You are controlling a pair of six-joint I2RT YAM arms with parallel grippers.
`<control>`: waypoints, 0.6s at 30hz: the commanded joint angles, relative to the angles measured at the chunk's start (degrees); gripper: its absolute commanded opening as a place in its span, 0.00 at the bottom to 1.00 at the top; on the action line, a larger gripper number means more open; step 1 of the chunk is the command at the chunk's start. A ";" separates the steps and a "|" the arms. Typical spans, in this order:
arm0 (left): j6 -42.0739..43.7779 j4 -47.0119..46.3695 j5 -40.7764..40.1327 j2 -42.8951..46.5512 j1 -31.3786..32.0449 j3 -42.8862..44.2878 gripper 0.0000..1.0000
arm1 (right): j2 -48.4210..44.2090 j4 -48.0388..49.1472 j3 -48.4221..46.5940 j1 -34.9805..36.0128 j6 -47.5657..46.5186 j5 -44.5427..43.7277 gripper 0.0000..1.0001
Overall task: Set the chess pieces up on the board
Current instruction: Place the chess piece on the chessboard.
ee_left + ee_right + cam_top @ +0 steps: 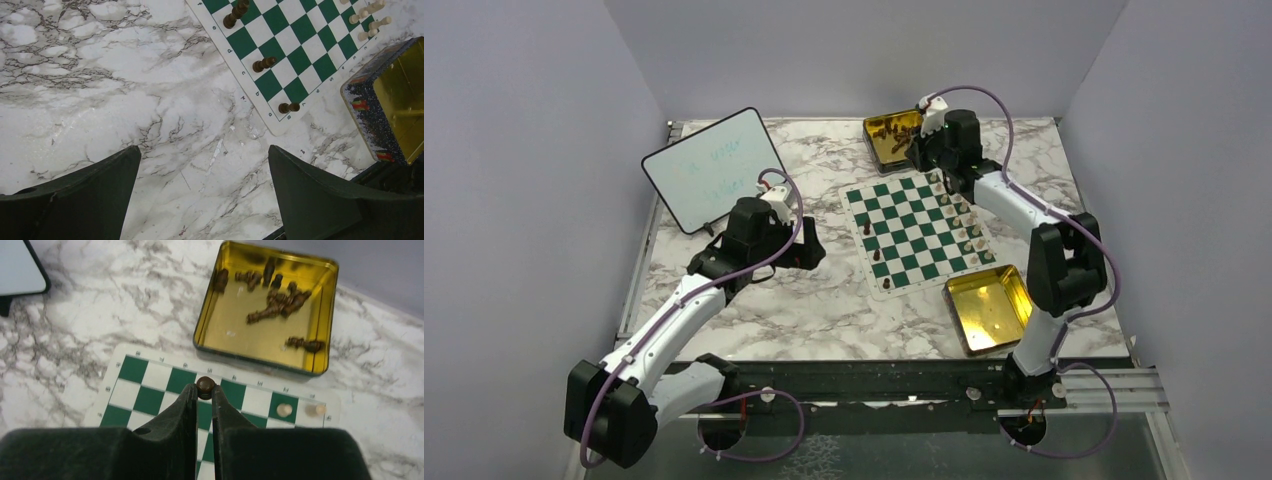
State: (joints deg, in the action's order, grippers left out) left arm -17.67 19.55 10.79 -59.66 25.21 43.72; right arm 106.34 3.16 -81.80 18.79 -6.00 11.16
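Near right: gold tin [989, 310] just beside board's near corner. Left gripper [204, 152] hangs over marble table [100, 75] left of board [914, 235], jaws spread wide. Cream pieces [970, 236] line board's right edge; few dark pieces [876, 254] along left side. Right gripper [205, 392] at board's far edge, pinched on single dark piece [205, 384]. Beyond: far tin [235, 325], more dark pieces lying inside.

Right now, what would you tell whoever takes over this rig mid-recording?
Left gripper open, empty, above the marble tabletop left of the green-and-white checkered board.
Right gripper shut on a dark brown chess piece over the board's far edge.
Done: cream-white pieces in rows along its right side, a few dark ones on its left.
Left: place the held piece, then the dark pieces lying in the far gold tin.
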 commanded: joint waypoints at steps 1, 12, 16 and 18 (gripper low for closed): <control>0.62 0.40 -1.30 1.63 0.00 2.09 0.99 | -6.04 -1.10 7.52 1.29 3.71 -1.23 0.15; 0.44 0.31 -0.31 0.11 0.01 2.18 0.99 | -15.14 3.48 27.58 6.49 9.16 -4.35 0.15; 0.53 0.25 -0.84 -0.30 0.01 2.18 0.99 | -18.11 5.69 32.98 8.74 10.84 -6.13 0.15; 0.53 0.31 -0.90 -0.38 0.01 2.14 0.99 | -19.64 7.26 35.50 9.70 11.36 -7.16 0.15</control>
State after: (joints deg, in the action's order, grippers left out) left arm -17.69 19.57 10.76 -59.81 25.21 44.01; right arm 90.74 5.21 -49.78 26.81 3.01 7.29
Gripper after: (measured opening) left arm 0.990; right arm 0.154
